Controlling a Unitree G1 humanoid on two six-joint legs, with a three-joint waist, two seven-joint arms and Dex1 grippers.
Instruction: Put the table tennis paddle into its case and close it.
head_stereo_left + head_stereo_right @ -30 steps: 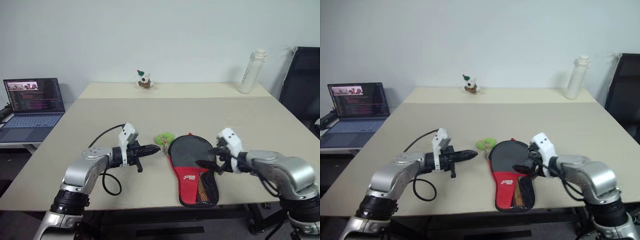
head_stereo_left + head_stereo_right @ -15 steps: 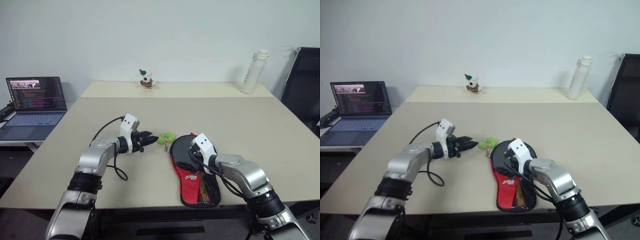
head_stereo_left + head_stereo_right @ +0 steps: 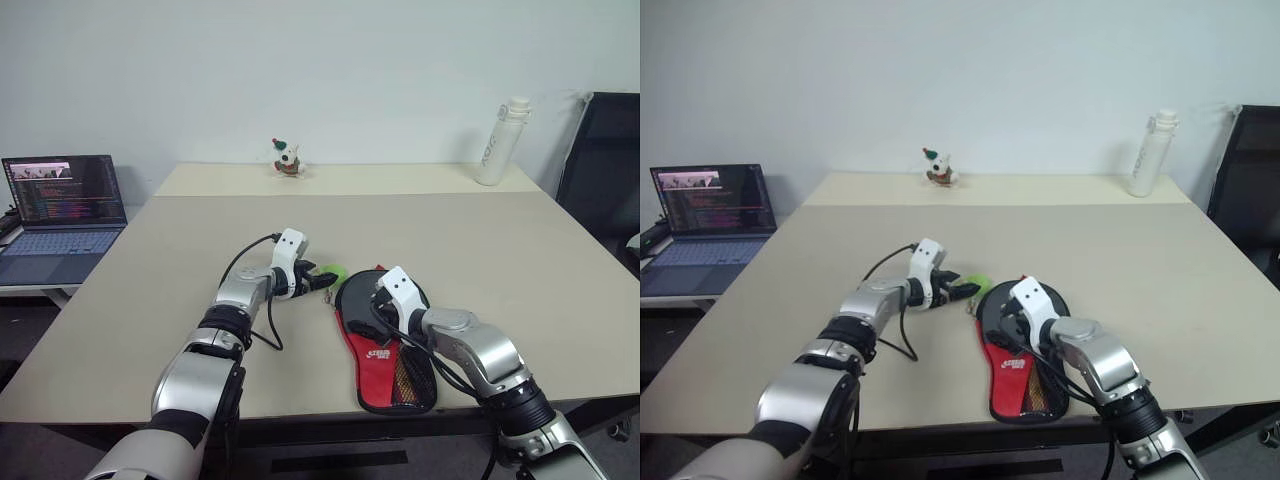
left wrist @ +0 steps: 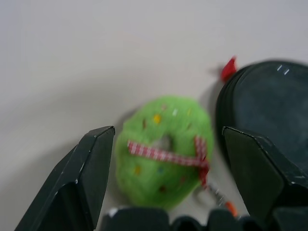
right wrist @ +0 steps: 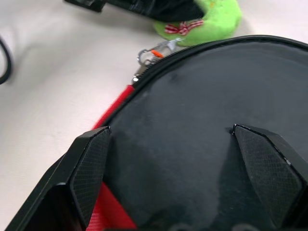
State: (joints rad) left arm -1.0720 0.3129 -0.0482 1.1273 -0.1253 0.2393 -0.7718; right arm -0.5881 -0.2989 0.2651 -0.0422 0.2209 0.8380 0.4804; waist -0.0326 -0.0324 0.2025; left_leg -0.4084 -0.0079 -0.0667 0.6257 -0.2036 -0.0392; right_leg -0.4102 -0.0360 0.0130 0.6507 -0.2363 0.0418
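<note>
The case (image 3: pixel 385 345) lies flat near the table's front edge, black on its round part and red lower down, with a white logo and a mesh pocket. Its green zip-pull tag (image 4: pixel 166 149), a plush ring with a checked ribbon, rests on the table by the round end. My left gripper (image 3: pixel 322 281) is open, with a finger on each side of the tag. My right gripper (image 3: pixel 378 318) is open just above the case's black round part (image 5: pixel 216 120). The table tennis paddle is hidden.
An open laptop (image 3: pixel 60 200) stands on a side table at the far left. At the table's back are a small toy figure (image 3: pixel 287 160) and, to the right, a white bottle (image 3: pixel 498 143). A black chair (image 3: pixel 600 170) is at the right edge.
My left gripper has opened and reached forward and right until its fingers flank the green tag. My right gripper swung left from beside the case to over its round part, then held still.
</note>
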